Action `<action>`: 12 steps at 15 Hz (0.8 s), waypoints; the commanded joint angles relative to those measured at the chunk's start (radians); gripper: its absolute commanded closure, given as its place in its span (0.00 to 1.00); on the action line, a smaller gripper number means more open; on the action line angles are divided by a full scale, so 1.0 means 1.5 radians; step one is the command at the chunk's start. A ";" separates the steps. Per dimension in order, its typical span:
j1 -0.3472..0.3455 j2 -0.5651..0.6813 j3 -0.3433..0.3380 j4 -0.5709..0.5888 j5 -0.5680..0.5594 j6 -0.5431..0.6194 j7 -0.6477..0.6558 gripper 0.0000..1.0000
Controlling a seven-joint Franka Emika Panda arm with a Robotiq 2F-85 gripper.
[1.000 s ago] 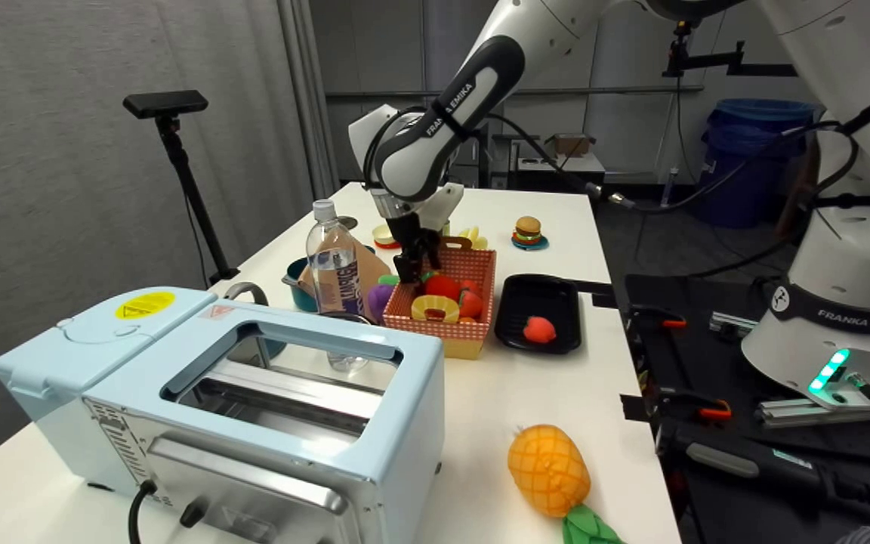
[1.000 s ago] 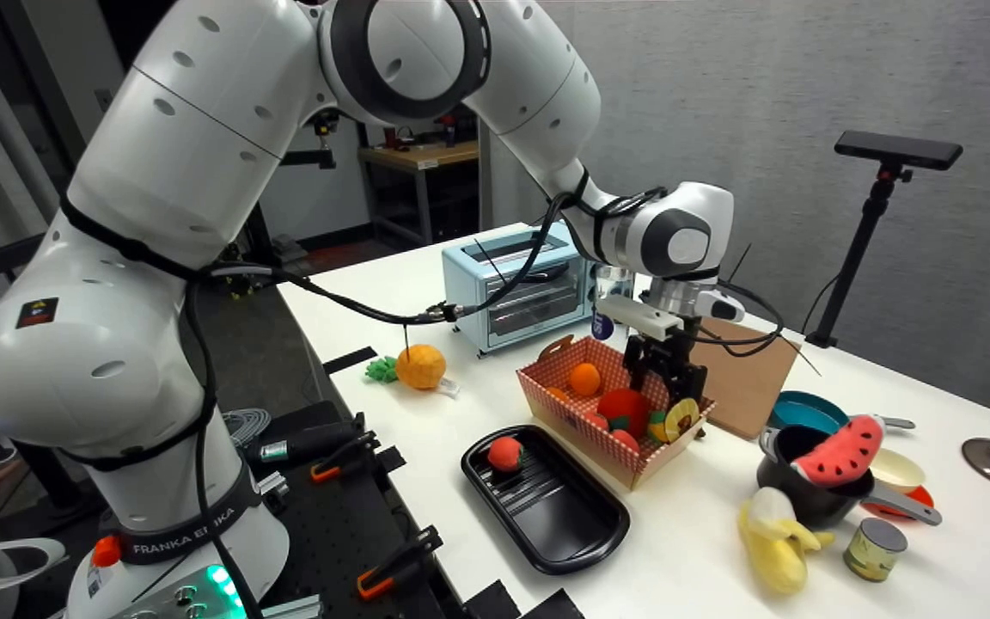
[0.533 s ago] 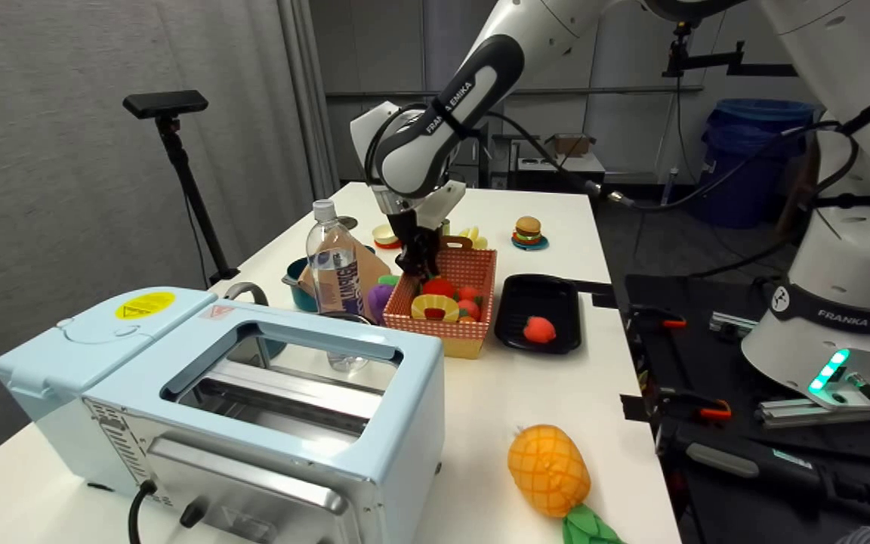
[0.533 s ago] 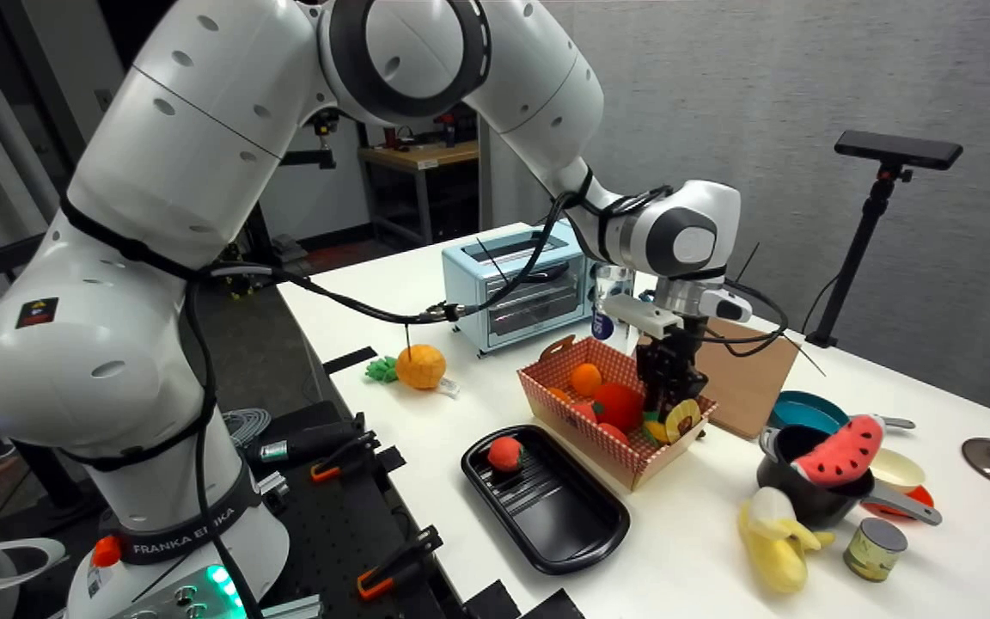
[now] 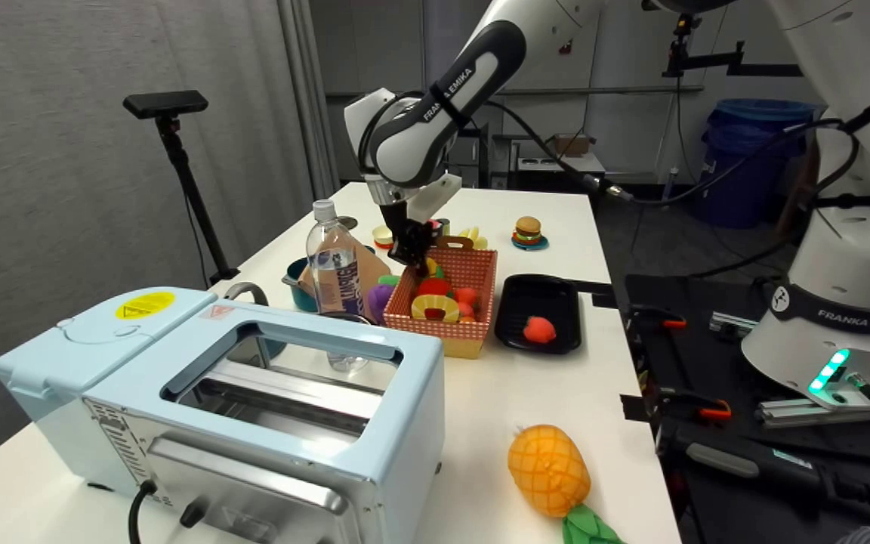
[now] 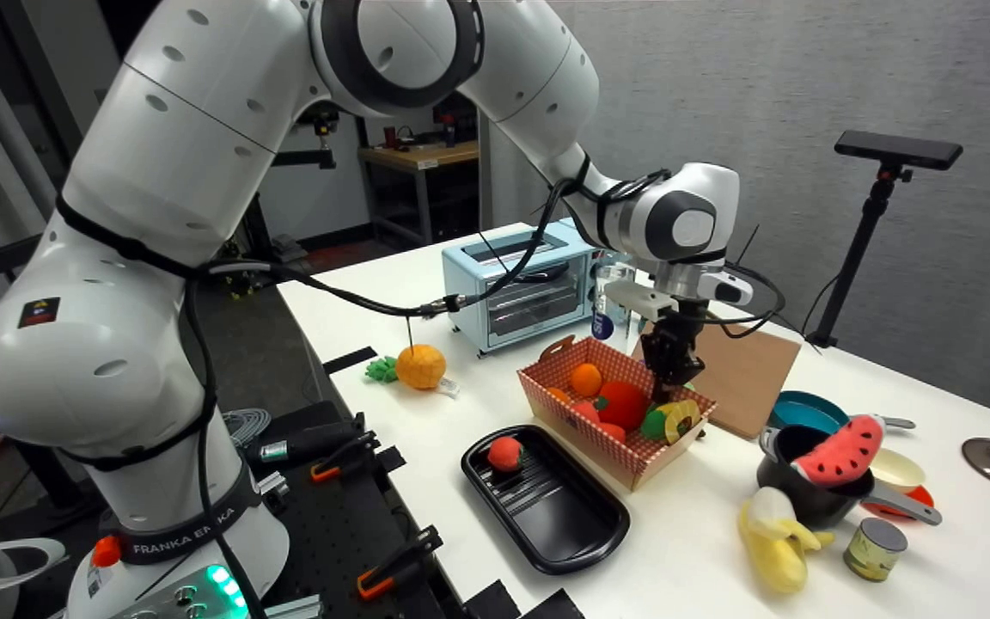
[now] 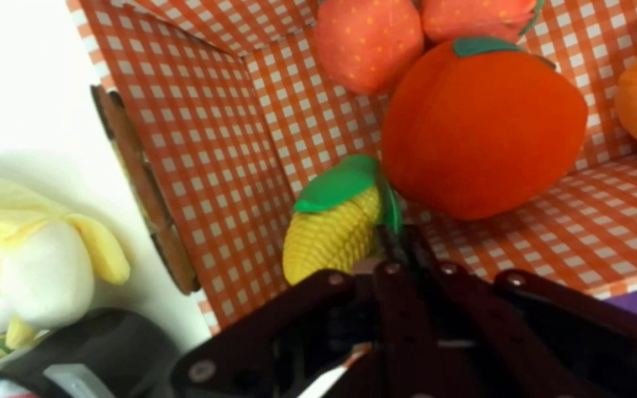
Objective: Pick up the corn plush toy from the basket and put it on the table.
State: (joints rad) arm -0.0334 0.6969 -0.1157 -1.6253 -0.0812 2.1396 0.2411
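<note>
Inside basket [image 6: 577,432], between wall [image 7: 202,166] and red fruit [image 7: 484,132] | corn toy [image 7: 332,235] | pincer [image 7: 405,237] (touching it)

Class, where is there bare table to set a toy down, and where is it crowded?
Bare table: between the pineapple and black tray, and between tray and banana. Crowded: around the pot, where pan, bowl and can stand close, and among the fruit in the basket.

One basket [image 6: 577,434], one corn toy [image 7: 327,237], one banana [image 6: 774,546]
</note>
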 commanded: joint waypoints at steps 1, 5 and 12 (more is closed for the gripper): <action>0.011 -0.031 0.000 -0.021 0.009 0.007 0.023 0.99; 0.037 -0.087 -0.003 -0.061 -0.009 0.024 0.045 0.99; 0.100 -0.304 0.013 -0.210 -0.043 0.064 0.088 0.99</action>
State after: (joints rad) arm 0.0828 0.4209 -0.1052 -1.7822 -0.0970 2.1808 0.3161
